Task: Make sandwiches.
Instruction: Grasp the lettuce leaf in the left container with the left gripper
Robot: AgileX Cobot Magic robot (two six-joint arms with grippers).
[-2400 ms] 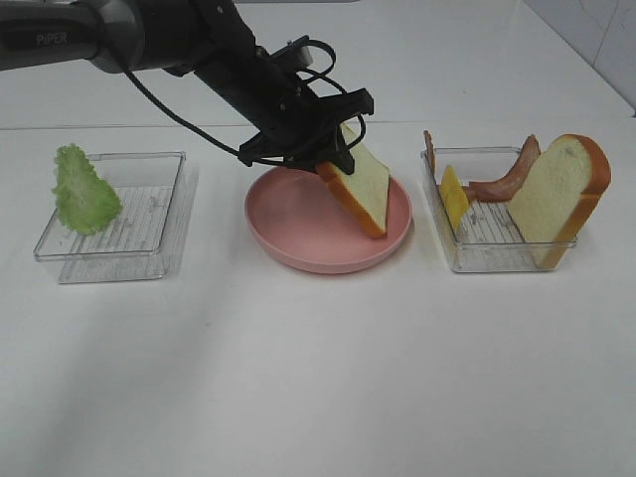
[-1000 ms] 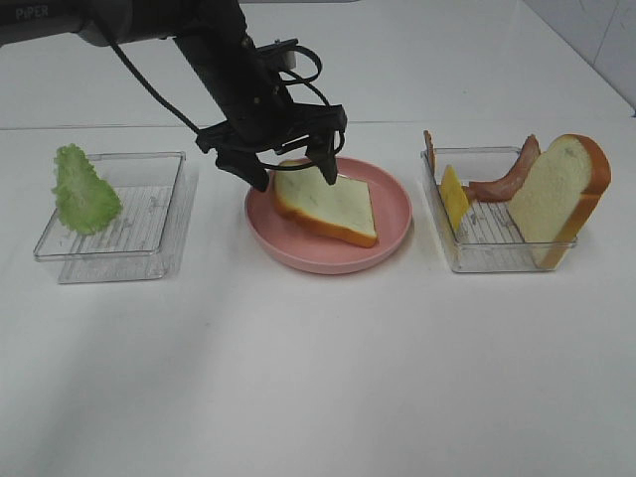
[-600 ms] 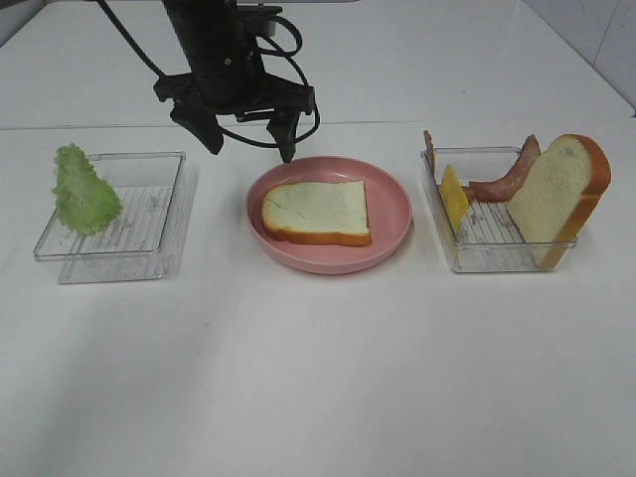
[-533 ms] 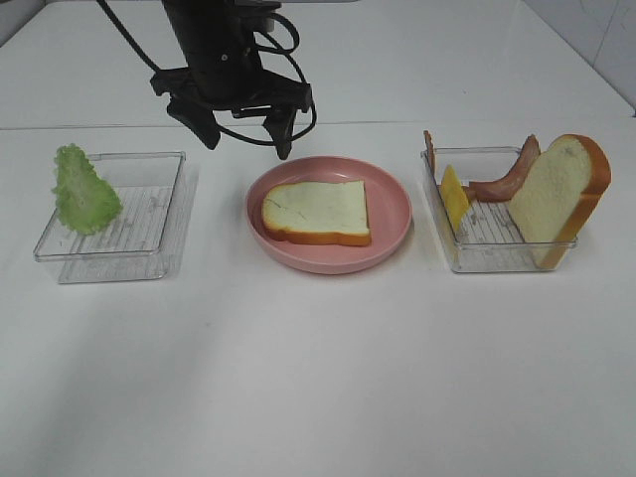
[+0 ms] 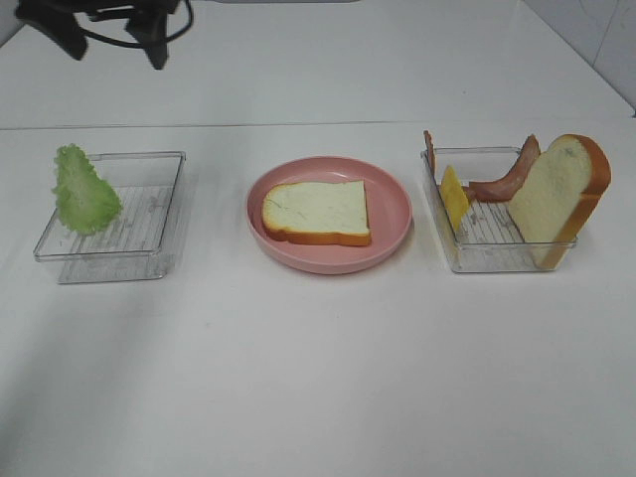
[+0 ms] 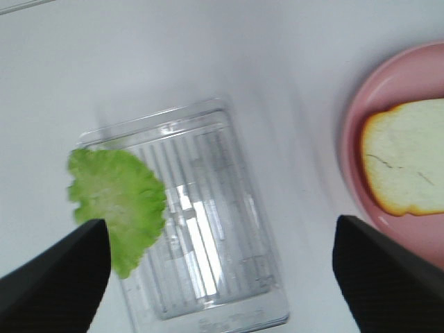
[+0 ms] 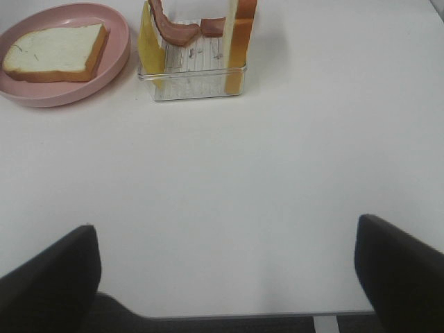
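Note:
One white bread slice (image 5: 316,211) with an orange-brown crust lies flat on the pink plate (image 5: 328,260). The green lettuce leaf (image 5: 84,189) leans on the far left edge of the left clear tray (image 5: 149,248). The right tray (image 5: 497,253) holds the yellow cheese (image 5: 454,196), the bacon (image 5: 502,181) and a second bread slice (image 5: 556,199), standing on edge. My left gripper (image 5: 112,55) hangs open and empty high at the back left; its wrist view looks down on the lettuce (image 6: 118,205) between the spread fingers (image 6: 55,277). My right gripper (image 7: 225,236) is open and empty over bare table, short of the right tray (image 7: 191,87).
The table is white, with a seam line running behind the trays. In the exterior view the right arm is out of frame. The plate (image 7: 118,59) with the bread (image 7: 52,52) sits to one side of the right tray in the right wrist view.
The left gripper let go of the bread slice, which settled flat on the plate. The gripper then rose and swung left, over the lettuce tray. The right side has not changed.

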